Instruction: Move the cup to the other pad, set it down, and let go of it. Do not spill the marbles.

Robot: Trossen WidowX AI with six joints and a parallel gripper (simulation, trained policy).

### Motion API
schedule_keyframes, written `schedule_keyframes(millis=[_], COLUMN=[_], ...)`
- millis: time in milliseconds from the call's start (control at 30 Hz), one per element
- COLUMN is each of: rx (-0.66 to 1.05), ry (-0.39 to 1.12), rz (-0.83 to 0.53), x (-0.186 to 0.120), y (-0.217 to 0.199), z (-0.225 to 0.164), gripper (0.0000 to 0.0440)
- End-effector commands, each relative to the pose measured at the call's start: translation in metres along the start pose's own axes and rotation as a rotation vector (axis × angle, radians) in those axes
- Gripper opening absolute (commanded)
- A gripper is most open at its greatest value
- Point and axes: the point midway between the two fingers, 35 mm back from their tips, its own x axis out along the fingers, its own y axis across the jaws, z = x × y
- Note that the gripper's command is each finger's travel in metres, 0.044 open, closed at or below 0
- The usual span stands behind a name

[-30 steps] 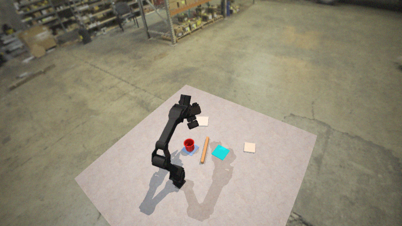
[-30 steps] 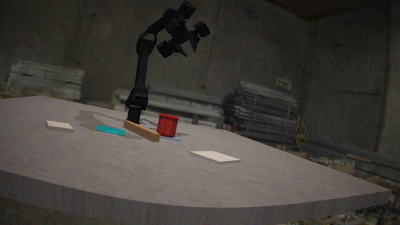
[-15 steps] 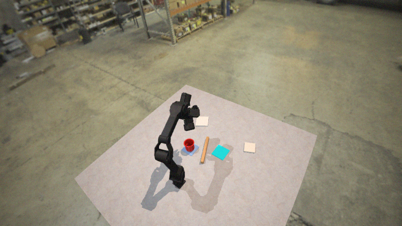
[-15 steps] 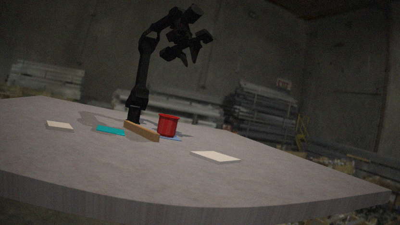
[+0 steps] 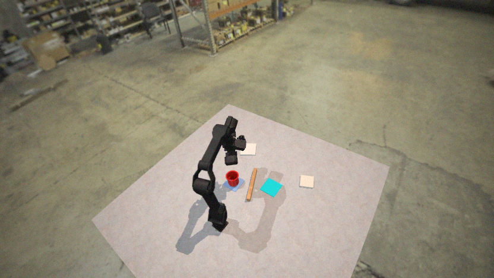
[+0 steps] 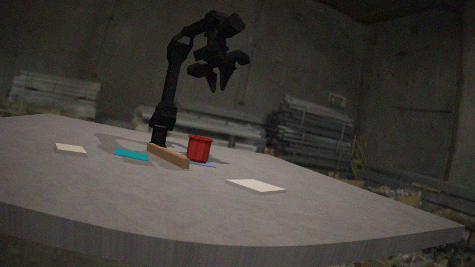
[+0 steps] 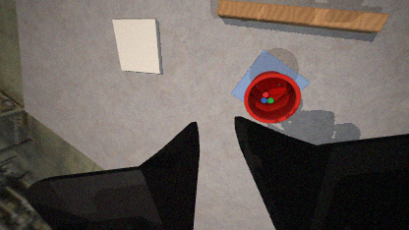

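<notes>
- The red cup (image 5: pixel 232 178) (image 6: pixel 199 148) (image 7: pixel 280 108) stands upright on the blue pad (image 5: pixel 240 183) (image 6: pixel 209 164) (image 7: pixel 262 64), with three marbles (image 7: pixel 270 100) inside.
- The claw (image 5: pixel 235 148) (image 6: pixel 217 90) (image 7: pixel 215 125) is above the tabletop (image 5: pixel 310 224) (image 6: pixel 199 212) (image 7: pixel 74 88), its fingers partly spread, with nothing between.
- In the top view, the teal pad (image 5: pixel 271 188) (image 6: pixel 131 154) lies nearer the tabletop's right corner, beyond the wooden bar (image 5: pixel 252 185) (image 6: pixel 168 156) (image 7: pixel 302 16).

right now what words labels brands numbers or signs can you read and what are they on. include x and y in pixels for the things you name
"EXIT", in red, blurred but just readable: on the sign (image 6: pixel 337 99) on the back wall, exterior view.
Goods on the racks (image 5: pixel 211 32), top view: any labels are too small and blurred to read.
Cup (image 5: pixel 231 178) (image 6: pixel 199 149) (image 7: pixel 248 100), pads, wooden bar and arm: no text visible.
</notes>
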Motion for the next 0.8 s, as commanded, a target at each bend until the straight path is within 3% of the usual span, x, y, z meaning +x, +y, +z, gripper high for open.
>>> schedule_keyframes(millis=[0, 767], rx=[0.021, 0.110], ry=[0.008, 0.045], rz=[-0.059, -0.356], x=[0.006, 0.038], y=[-0.009, -0.055], z=[0.000, -0.004], gripper=[0.0129, 0.0139])
